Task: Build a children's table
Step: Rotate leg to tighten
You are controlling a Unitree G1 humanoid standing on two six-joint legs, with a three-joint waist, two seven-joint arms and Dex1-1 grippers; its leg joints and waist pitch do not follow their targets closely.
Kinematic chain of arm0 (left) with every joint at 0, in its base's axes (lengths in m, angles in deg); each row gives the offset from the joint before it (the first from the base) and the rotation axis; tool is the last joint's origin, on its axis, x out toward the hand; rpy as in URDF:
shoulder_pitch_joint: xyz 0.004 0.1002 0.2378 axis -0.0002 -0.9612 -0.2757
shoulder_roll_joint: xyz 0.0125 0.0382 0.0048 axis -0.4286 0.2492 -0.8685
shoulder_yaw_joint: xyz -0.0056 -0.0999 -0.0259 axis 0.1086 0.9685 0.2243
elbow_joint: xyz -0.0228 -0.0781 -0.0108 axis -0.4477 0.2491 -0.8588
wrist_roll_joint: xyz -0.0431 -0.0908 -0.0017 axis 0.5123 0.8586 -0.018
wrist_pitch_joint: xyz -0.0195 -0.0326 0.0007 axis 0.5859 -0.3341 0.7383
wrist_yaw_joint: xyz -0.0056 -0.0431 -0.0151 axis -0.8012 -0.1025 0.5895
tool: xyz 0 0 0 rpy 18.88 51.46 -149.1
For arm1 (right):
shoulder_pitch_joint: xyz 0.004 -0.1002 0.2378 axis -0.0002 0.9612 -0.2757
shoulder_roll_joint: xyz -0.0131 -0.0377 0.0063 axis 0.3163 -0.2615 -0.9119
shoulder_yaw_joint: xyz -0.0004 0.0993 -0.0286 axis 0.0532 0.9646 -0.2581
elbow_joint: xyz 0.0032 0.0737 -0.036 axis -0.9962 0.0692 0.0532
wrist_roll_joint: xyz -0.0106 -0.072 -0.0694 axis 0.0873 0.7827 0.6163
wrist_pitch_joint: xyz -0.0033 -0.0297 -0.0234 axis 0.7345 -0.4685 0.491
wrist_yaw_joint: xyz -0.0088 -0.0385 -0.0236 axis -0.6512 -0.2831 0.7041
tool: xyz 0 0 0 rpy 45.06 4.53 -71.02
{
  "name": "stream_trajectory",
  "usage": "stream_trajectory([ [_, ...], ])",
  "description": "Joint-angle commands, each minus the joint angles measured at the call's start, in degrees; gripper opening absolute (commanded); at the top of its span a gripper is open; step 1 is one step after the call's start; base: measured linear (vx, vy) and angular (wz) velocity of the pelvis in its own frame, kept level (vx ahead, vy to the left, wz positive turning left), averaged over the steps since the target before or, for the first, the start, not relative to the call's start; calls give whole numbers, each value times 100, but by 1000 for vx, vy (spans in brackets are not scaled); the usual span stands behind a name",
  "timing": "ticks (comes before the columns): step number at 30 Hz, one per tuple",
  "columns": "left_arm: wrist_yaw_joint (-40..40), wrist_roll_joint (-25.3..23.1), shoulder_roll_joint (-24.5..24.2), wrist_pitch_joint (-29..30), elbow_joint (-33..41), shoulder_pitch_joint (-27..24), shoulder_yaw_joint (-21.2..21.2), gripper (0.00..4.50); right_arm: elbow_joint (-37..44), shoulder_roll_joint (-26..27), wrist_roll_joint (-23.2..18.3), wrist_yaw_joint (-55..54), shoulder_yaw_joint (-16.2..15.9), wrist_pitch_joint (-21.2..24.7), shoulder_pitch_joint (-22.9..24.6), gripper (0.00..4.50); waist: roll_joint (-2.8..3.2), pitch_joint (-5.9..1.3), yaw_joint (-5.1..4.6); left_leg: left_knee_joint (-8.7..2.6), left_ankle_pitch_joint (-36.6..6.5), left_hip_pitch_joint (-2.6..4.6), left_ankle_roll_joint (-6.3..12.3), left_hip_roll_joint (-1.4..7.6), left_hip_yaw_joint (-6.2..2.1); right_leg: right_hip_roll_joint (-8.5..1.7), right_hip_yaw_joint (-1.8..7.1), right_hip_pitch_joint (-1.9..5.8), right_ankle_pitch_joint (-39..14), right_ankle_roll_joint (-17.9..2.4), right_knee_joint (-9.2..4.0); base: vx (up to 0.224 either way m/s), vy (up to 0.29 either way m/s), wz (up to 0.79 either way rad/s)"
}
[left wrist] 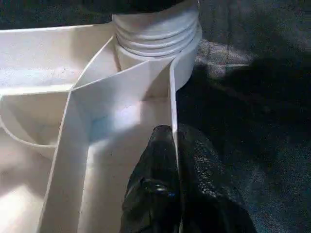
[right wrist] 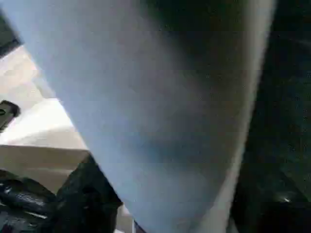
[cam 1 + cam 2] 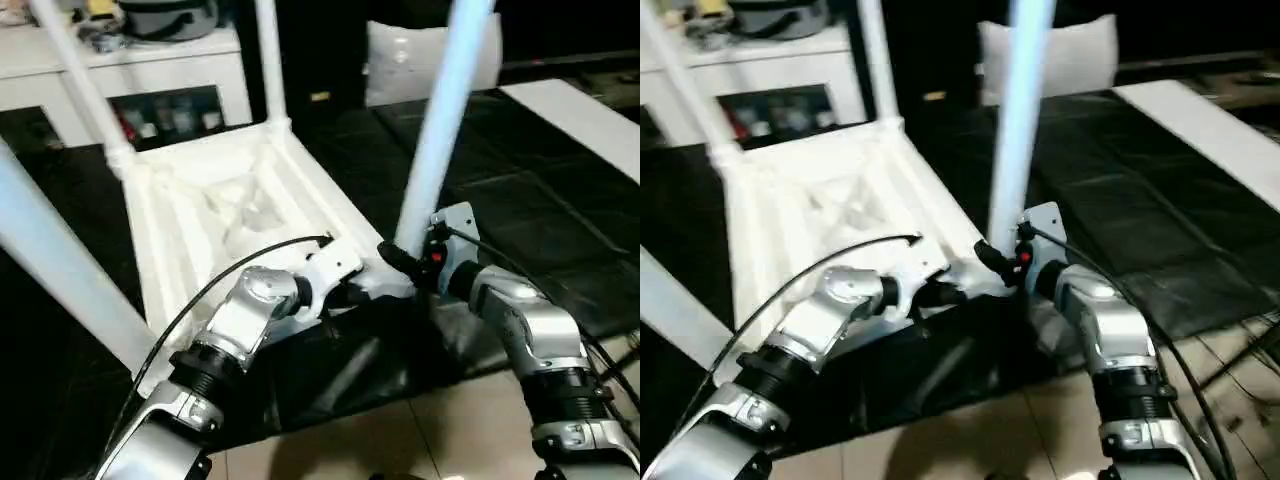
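The children's table top point(image 3: 190, 215) lies upside down on a black mat, ribbed underside up. Several white legs stand up from its corner sockets: two at the far corners point(image 3: 270, 60) point(image 3: 85, 90), one at the near left point(image 3: 50, 260) and one at the near right point(image 3: 440, 120). My left gripper point(image 1: 172, 133) is shut on the top's thin near rim point(image 1: 171, 92), close to the near right socket point(image 1: 155, 29), where a leg's ringed base sits. My right gripper point(image 3: 405, 262) is at the base of the near right leg point(image 2: 160, 107), which stands very close in the right wrist view.
The black mat point(image 3: 520, 200) ends near me at a tiled floor point(image 3: 400, 430). A white cabinet with glass doors point(image 3: 150, 60) stands behind the table. A white cushion-like thing point(image 3: 420, 55) is at the back and a white board point(image 3: 590, 115) at the far right.
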Motion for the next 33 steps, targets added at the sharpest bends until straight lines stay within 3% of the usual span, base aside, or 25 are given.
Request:
stream_trajectory([
  [1, -176, 50, -4, -397, 166, 128, -136, 0, 51, -21, -115, 423, -350, 22, 110, 318, -84, -383, 82, -341, -94, -66, 811, 259, -129, -459, 386, 378, -1074, -818, -264, 0, 0, 0],
  [7, -857, 95, -471, -847, 137, 92, -225, 0, 223, -650, -338, 1553, -367, -304, 272, 374, -63, -375, 245, -332, -154, -52, 830, 274, -97, -447, 403, 335, -1333, -722, -271, 0, 0, 0],
  [10, -1033, 105, -578, -1026, 75, 101, -268, 0, 272, -806, -369, 1911, -426, -443, 308, 404, -50, -363, 322, -351, -287, -20, 714, 301, -94, -440, 406, 312, -1504, -700, -282, 0, 0, 0],
  [13, -1556, 209, -809, -1649, -143, 147, -349, 0, 352, -1216, -354, 2683, -650, -669, 385, 410, -56, -370, 384, -345, -343, -13, 710, 311, -92, -433, 419, 305, -1412, -683, -262, 0, 0, 0],
  [19, -2353, 187, -1155, -2167, -317, 248, -584, 0, 413, -1644, -446, 3687, -930, -885, 475, 410, -60, -379, 535, -348, -345, -2, 707, 334, -80, -455, 433, 303, -1337, -754, -232, 0, 0, 0],
  [20, -2481, 198, -1201, -2239, -310, 244, -620, 0, 405, -1667, -468, 3807, -947, -913, 474, 384, -66, -381, 550, -349, -357, -3, 711, 341, -82, -462, 435, 302, -1347, -753, -224, 0, 0, 0],
  [23, -2938, 239, -1368, -2469, -282, 217, -753, 0, 340, -1749, -532, 4225, -1053, -978, 438, 372, -78, -385, 618, -346, -281, -3, 699, 347, -74, -465, 451, 286, -1283, -787, -204, 0, 0, 0],
  [26, -3246, 277, -1460, -2631, -303, 212, -828, 0, 324, -1822, -601, 4503, -1145, -965, 418, 334, -96, -374, 656, -353, -354, -1, 642, 347, -69, -464, 453, 282, -1489, -742, -221, 0, 0, 0],
  [30, -3513, 313, -1517, -2787, -338, 232, -911, 0, 307, -1902, -626, 4775, -1273, -976, 391, 324, -92, -360, 700, -361, -449, 6, 575, 346, -65, -466, 463, 273, -1720, -675, -239, 0, 0, 0],
  [33, -3629, 326, -1525, -2854, -374, 259, -945, 0, 234, -1882, -591, 4860, -1302, -991, 366, 290, -100, -351, 715, -365, -532, 15, 503, 326, -55, -465, 464, 270, -1906, -617, -264, 0, 0, 0],
])
